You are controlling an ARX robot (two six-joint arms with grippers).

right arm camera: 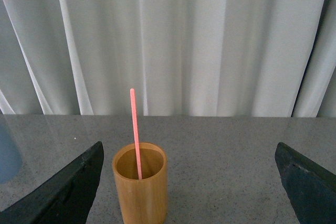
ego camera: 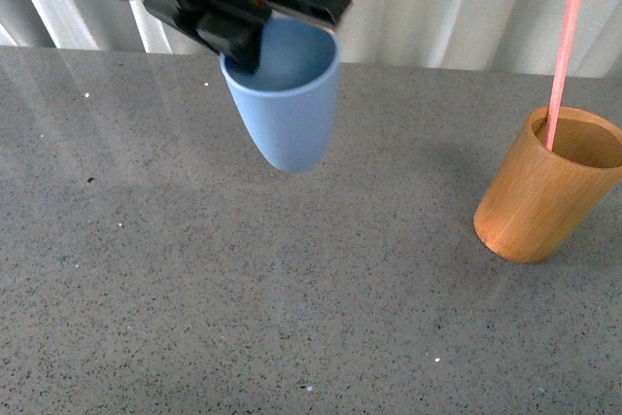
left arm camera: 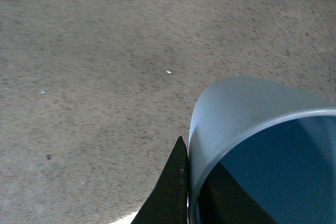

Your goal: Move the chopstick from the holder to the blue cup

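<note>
A grey speckled stone counter (ego camera: pixel 194 318) ran back to a white curtain (right arm camera: pixel 210 40). Just left of centre my left gripper (ego camera: pixel 255 26) pinched the rim of the smooth light blue plastic cup (ego camera: pixel 287 109), tilted and seemingly clear of the surface. I judged it best to bring it upright, mouth open, before anything else. At right the thin pale pink chopstick (ego camera: pixel 561 65) stood in the orange-brown wooden holder (ego camera: pixel 539 196), and my right gripper (right arm camera: pixel 190 182) faced it with jaws spread wide.

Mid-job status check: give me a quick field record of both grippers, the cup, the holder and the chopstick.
left gripper: shut on the rim of the blue cup
blue cup: held tilted above the table, nothing inside
right gripper: open, facing the holder, touching nothing
holder: upright on the table, on the robot's right
chopstick: standing in the holder, slightly tilted, not yet transferred
</note>
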